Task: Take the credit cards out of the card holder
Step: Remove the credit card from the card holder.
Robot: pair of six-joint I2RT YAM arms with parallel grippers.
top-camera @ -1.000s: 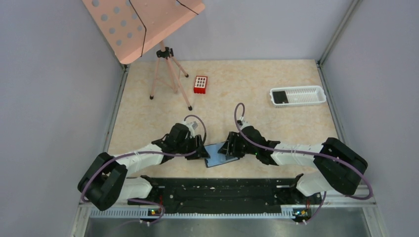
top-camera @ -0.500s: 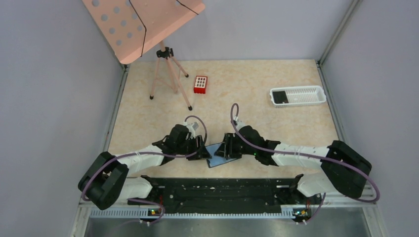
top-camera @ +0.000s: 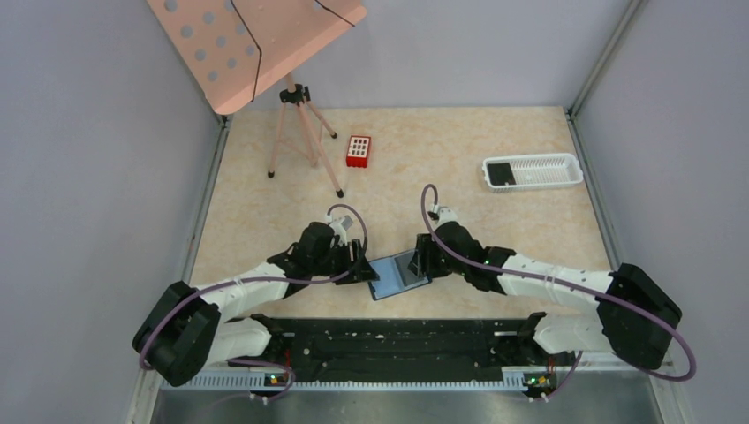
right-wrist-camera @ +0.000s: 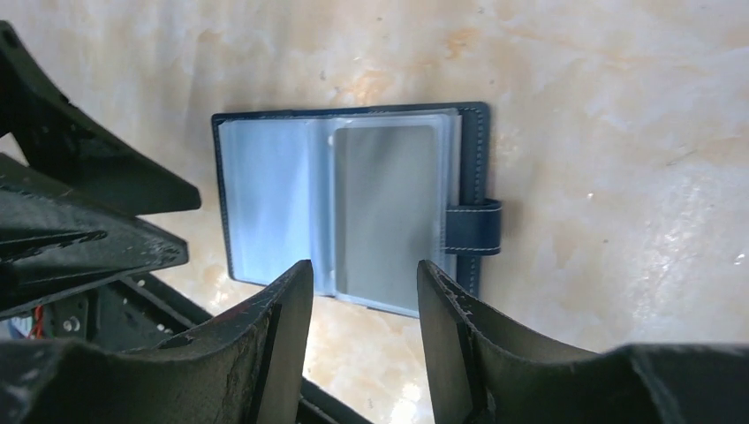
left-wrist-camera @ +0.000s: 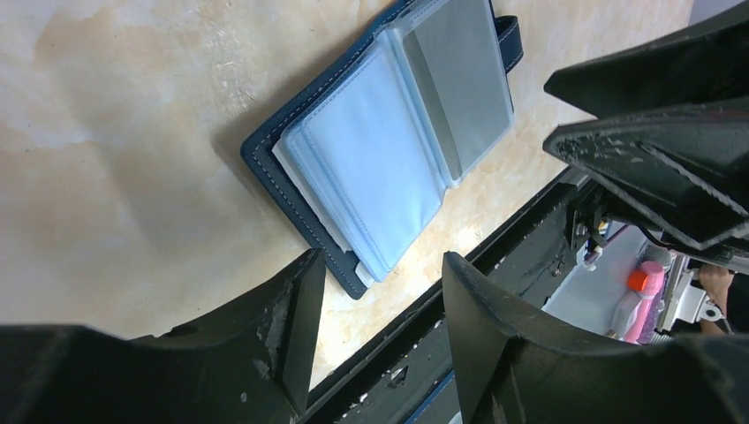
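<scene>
The blue card holder point(top-camera: 399, 274) lies spread open on the table point(top-camera: 495, 230) between my grippers, so its clear sleeves face up. My left gripper point(left-wrist-camera: 380, 265) and right gripper point(right-wrist-camera: 362, 269) hover just beside it, fingers parted and empty. A greyish credit card point(right-wrist-camera: 384, 212) sits in the sleeve on the snap-tab side.

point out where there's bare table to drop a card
Widest bare patch: between the red box and the white tray. Another between tray and right arm. Crowded at the near edge: left gripper and right gripper flank the open holder.
</scene>
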